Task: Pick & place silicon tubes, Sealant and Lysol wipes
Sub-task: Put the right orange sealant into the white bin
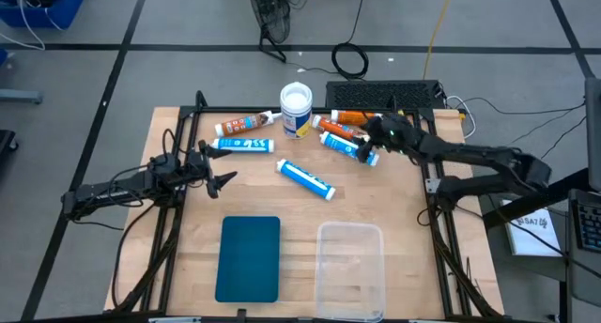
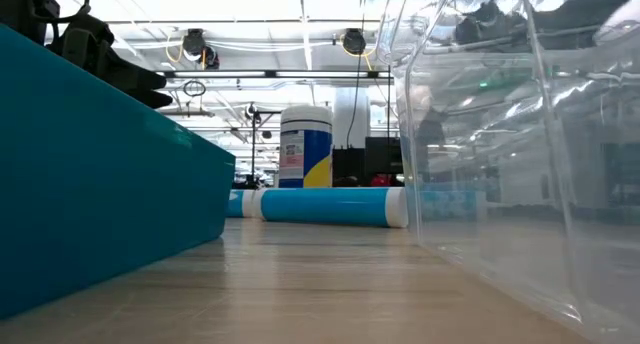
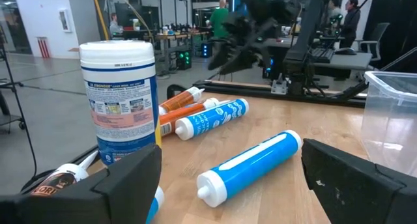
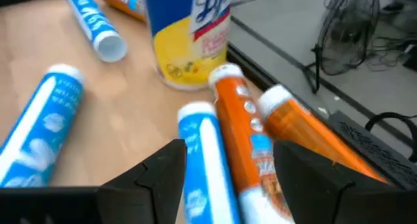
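We're over the far right of the pale wooden table (image 1: pixel 188 229) now, with our right gripper (image 4: pixel 229 160) hanging just above a cluster of caulk-style tubes, its dark fingers part-open and nothing held between them. Straddled there are a blue-and-white silicone tube (image 4: pixel 207 160) and an orange sealant tube (image 4: pixel 242 136), lying side by side and touching, with a second orange tube (image 4: pixel 306 136) just beyond.

These are rigid plastic cartridges, smooth and glossy, round in section, so we judge they'll roll or squirt sideways if pinched off-centre. Best taken across the middle of the barrel, away from the tapered nozzle; they look moderately heavy if full.

The Lysol wipes canister (image 1: pixel 296 109), a short fat cylinder with a white lid and blue-and-yellow label, stands upright at the far middle of the table, near those tubes. It's much wider, stiff-walled and probably light; we'd expect it to need a fully spread grip on the body below the lid.

Our left gripper (image 1: pixel 223 179) waits at the left, fingers wide apart and empty. A lone blue tube (image 1: pixel 306 179) lies mid-table. Nearer us sit a teal rectangular bin (image 1: pixel 250 257) and a clear plastic bin (image 1: pixel 350 267).
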Tool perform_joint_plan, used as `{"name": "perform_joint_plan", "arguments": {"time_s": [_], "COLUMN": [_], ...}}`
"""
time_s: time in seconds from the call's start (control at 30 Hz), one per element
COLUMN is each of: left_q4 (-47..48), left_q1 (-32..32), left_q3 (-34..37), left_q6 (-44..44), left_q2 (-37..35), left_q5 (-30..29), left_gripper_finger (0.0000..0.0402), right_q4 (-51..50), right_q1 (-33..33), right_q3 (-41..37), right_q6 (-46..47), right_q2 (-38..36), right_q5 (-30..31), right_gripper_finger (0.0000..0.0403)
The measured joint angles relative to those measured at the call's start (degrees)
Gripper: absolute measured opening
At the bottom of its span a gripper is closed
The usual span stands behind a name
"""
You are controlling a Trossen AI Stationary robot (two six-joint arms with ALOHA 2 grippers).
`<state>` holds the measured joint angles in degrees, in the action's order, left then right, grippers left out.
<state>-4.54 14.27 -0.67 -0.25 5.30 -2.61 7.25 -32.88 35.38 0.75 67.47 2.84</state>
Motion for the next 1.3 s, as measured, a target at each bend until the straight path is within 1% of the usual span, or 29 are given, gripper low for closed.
{"name": "perform_joint_plan", "arguments": {"time_s": [0.13,0.23,0.3,0.43,0.7,0.73,0.8,0.9,1.03,1.17,1.3], "left_q4": [0.0,0.0,0.0,0.0,0.0,0.0,0.0,0.0,0.0,0.0,0.0], "left_q1": [0.0,0.0,0.0,0.0,0.0,0.0,0.0,0.0,0.0,0.0,0.0], "left_q3": [0.0,0.0,0.0,0.0,0.0,0.0,0.0,0.0,0.0,0.0,0.0], "left_q6": [0.0,0.0,0.0,0.0,0.0,0.0,0.0,0.0,0.0,0.0,0.0], "left_q2": [0.0,0.0,0.0,0.0,0.0,0.0,0.0,0.0,0.0,0.0,0.0], "left_q5": [-0.2,-0.4,-0.4,-0.4,-0.4,-0.4,-0.4,-0.4,-0.4,-0.4,-0.4], "left_gripper_finger": [0.0363,0.0363,0.0363,0.0363,0.0363,0.0363,0.0363,0.0363,0.0363,0.0363,0.0363], "right_q4": [-4.2,-4.9,-5.7,-6.7,-9.7,-10.5,-15.5,-22.9,-29.5,-30.6,-28.2], "right_q1": [-3.7,-5.4,-5.9,-6.1,-6.0,-6.0,-6.2,-6.1,-5.7,-7.9,-11.8], "right_q3": [4.3,6.1,6.4,6.4,6.4,6.5,8.3,12.9,18.6,22.6,23.4], "right_q6": [-0.3,-0.4,-0.4,-0.4,-1.0,-1.3,-1.7,-2.6,-6.4,-9.9,-11.0], "right_q2": [7.0,10.3,12.1,13.2,12.6,12.6,12.6,12.5,12.6,13.3,14.1], "right_q5": [-3.3,-6.5,-7.7,-7.6,-7.5,-7.5,-7.3,-5.4,0.8,6.2,7.8], "right_gripper_finger": [0.0212,0.0212,0.0212,0.0212,0.0212,0.0212,0.0212,0.0212,0.0212,0.0212,0.0212]}}
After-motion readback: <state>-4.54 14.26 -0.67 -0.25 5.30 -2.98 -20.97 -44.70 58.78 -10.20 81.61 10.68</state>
